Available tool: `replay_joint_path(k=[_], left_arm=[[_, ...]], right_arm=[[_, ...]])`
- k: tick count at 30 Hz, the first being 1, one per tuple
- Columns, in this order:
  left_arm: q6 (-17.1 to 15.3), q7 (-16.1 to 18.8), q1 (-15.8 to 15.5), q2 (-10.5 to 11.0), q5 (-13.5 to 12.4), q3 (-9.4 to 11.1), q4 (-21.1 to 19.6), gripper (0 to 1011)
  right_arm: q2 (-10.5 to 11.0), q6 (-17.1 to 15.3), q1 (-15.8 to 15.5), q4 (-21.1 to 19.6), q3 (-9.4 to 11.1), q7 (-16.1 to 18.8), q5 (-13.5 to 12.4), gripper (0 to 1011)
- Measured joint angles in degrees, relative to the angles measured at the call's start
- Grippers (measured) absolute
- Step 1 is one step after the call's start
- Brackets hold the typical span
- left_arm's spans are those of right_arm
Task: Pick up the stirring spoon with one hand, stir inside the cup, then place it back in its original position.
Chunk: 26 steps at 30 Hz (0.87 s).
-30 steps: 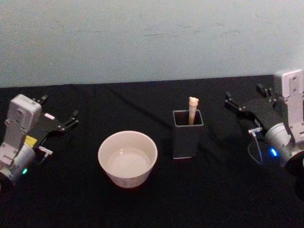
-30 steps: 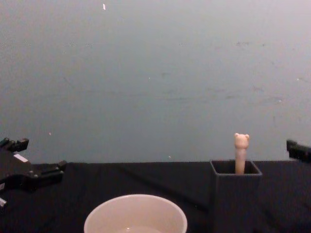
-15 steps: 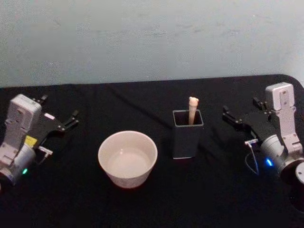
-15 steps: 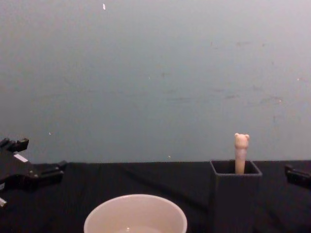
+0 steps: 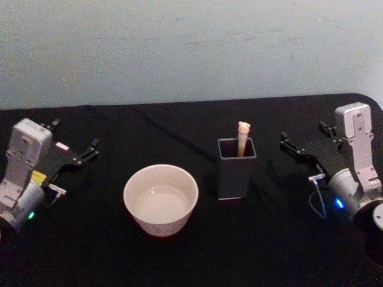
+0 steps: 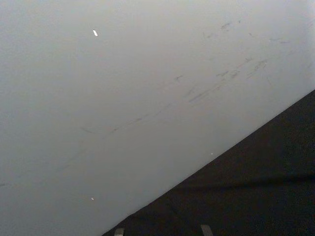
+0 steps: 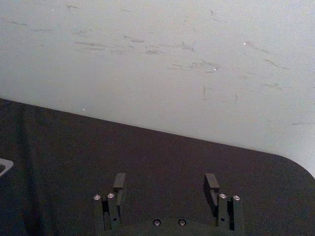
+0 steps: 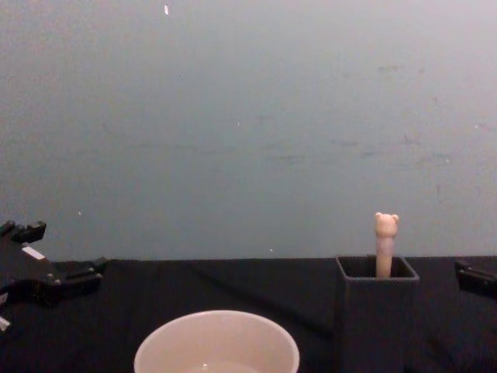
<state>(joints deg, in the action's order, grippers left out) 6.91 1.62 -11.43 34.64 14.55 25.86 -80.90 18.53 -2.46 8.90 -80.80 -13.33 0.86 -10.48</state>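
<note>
Spoon is standing upright in the dark holder, right of the cup. Right tool is hovering nearby, wide open, empty; advise approaching level, pinching the handle below the bear knob. Left tool is sitting parked, open.

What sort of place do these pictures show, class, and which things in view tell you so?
Probably a robot test bench, not a kitchen: a table under a plain black cloth against a bare, scuffed wall, with just a cup and a spoon in a dark holder between the left claw and right claw.
</note>
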Motion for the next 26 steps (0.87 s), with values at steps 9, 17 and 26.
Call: replay_joint_path(k=[9, 17, 26], left_arm=[[0.0, 0.0, 0.0, 0.0, 0.0, 0.0, 0.0, 1001], [0.0, 0.0, 0.0, 0.0, 0.0, 0.0, 0.0, 1001], [0.0, 0.0, 0.0, 0.0, 0.0, 0.0, 0.0, 1001]], right_arm=[[0.0, 0.0, 0.0, -0.1, 0.0, 0.0, -0.1, 1002], [0.1, -0.1, 0.0, -0.2, 0.0, -0.1, -0.1, 1002], [0.1, -0.1, 0.0, -0.2, 0.0, -0.1, -0.2, 1002]])
